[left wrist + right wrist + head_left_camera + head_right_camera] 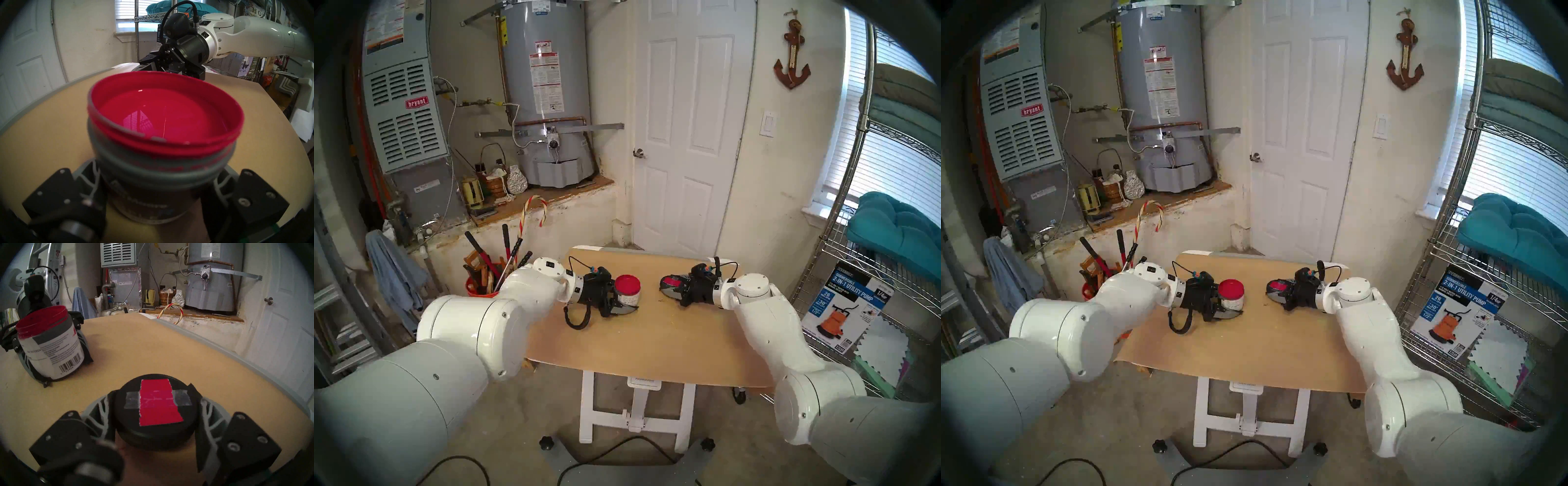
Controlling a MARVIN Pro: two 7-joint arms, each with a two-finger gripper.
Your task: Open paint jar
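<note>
Well right of the open paint jar [628, 289], which my left gripper [621, 303] clamped upright on the table [653, 336], my right gripper [155, 414] gripped the lid [155, 412], best lowered flat, clear of the paint.

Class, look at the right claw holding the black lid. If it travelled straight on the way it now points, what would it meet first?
Probably the tabletop: the right claw, shut on the lid, tilts slightly downward. The open paint jar, held by the left claw, sits off to the side of that line, though depth is hard to judge.
</note>
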